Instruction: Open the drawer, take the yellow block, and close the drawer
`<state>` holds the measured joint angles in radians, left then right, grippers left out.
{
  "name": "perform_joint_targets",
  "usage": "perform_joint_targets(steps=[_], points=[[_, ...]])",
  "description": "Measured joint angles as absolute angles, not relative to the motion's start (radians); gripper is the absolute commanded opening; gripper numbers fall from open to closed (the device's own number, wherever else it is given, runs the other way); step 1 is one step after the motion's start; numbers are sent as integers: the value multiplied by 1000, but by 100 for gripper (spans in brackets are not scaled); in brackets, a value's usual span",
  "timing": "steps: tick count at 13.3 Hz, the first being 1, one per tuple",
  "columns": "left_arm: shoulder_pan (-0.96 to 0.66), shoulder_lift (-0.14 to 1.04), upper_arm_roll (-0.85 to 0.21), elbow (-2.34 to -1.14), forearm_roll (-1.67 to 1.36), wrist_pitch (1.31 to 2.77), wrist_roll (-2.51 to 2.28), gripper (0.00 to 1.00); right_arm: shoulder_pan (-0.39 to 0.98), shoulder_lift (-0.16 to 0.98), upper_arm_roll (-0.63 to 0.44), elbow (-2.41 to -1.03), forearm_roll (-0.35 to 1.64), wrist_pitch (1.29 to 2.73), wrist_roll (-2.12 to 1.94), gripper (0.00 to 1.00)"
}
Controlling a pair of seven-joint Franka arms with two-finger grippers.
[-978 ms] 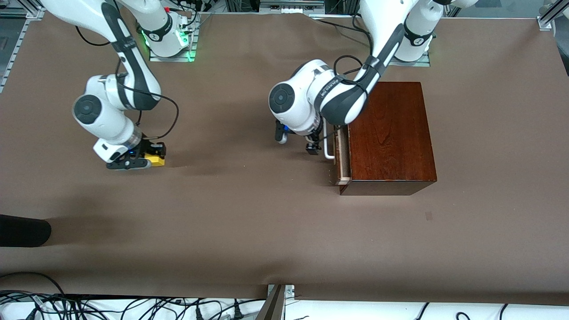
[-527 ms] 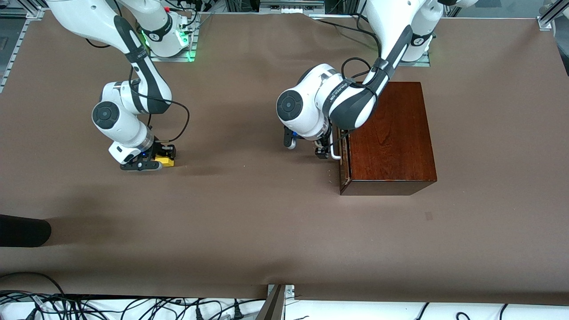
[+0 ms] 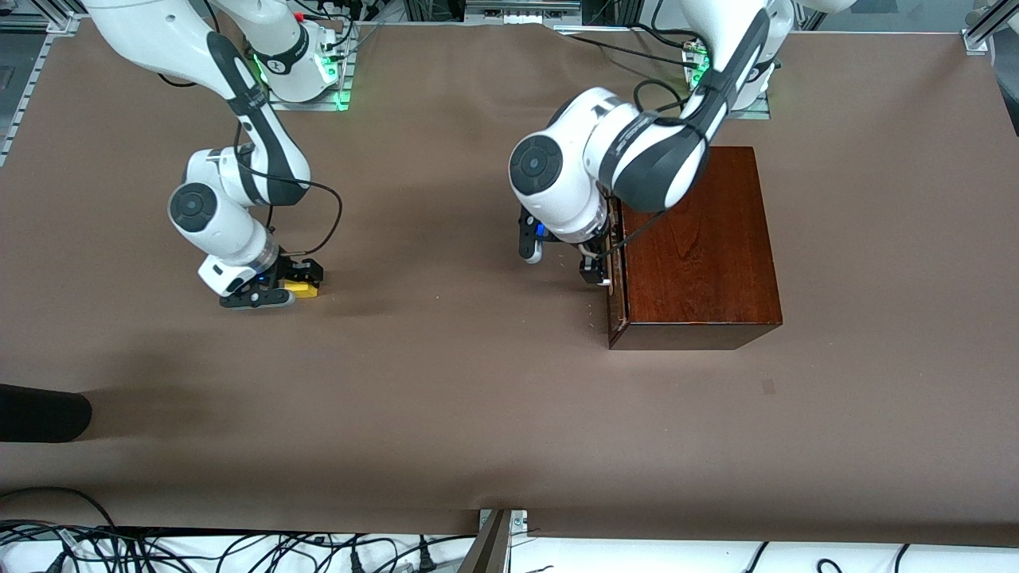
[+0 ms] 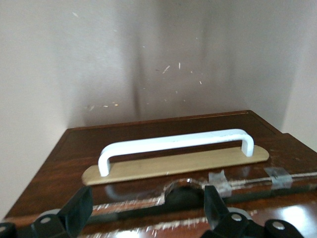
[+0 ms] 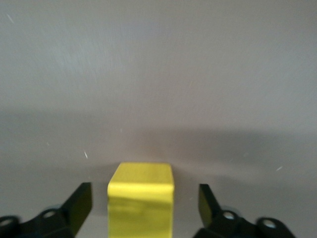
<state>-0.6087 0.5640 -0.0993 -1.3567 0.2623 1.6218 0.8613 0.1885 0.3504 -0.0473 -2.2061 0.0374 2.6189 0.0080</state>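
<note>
I see the mahogany box (image 3: pixel 696 243) at the left arm's end of the brown table (image 3: pixel 478 398), its drawer (image 4: pixel 163 148) pushed flush. My left gripper (image 3: pixel 593 270) sits at the white handle (image 4: pixel 176 145), jaws spread, gripping nothing. My right gripper (image 3: pixel 275 286) is low at the right arm's end, jaws spread either side of the yellow block (image 5: pixel 141 201), not pinching it; the block looks to rest on the table.
</note>
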Motion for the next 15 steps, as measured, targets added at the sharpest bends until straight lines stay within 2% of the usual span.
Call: perform_joint_targets(steps=[2,6,8,11,13,15], points=[[-583,531,-97,-1296,261,1618,835,100,176,285,-47,-2153,37,2530,-14,100],[-432,448,-92,-1234,254,1531,822,100,174,161,-46,-1932,37,2121,-15,100],[-349,414,-91,-1233,250,1516,767,100,173,120,-46,-1829,37,1965,-28,100],[-254,382,-85,-1218,208,1507,676,100,165,86,-48,-1725,38,1813,-47,100],[-216,342,-36,-1210,93,1502,621,100,162,80,-48,-1663,38,1746,-64,100],[-190,277,30,-1254,-6,1504,523,100,161,80,-48,-1626,38,1705,-78,100]])
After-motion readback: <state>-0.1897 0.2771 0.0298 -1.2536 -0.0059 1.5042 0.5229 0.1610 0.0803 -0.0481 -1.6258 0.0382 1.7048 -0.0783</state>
